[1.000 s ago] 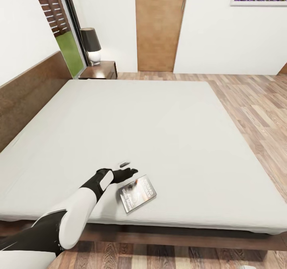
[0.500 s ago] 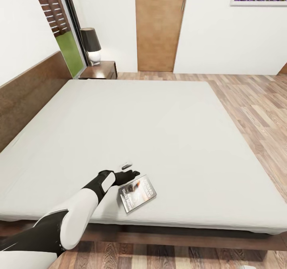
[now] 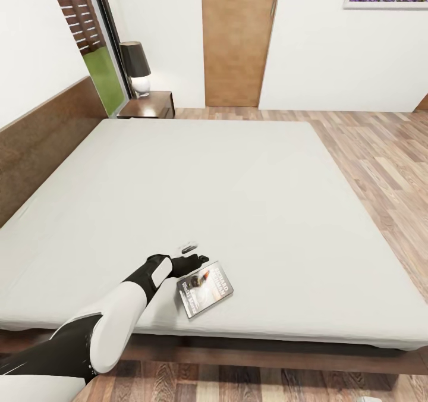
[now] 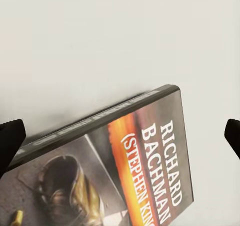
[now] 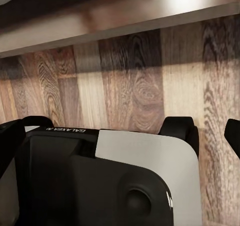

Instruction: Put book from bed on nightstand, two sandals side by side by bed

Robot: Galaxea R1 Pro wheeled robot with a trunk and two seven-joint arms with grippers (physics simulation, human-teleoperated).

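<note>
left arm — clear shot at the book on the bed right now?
Probably yes. The left gripper hangs open right at the book's upper edge, fingers wide apart either side of it in the wrist view. The book lies flat on the bed; nothing sits between.

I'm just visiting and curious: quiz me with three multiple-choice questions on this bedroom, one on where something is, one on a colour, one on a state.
1. Where does the book lie?
A. on the nightstand
B. on the bed, near its front edge
C. on the floor

2. What colour is the lamp's shade?
A. black
B. yellow
C. blue

3. How is the left gripper?
A. shut on the book
B. open beside the book
C. holding the lamp

Answers:
1 B: it rests on the mattress.
2 A: dark shade, white base.
3 B: fingertips spread apart in the wrist view.
</note>
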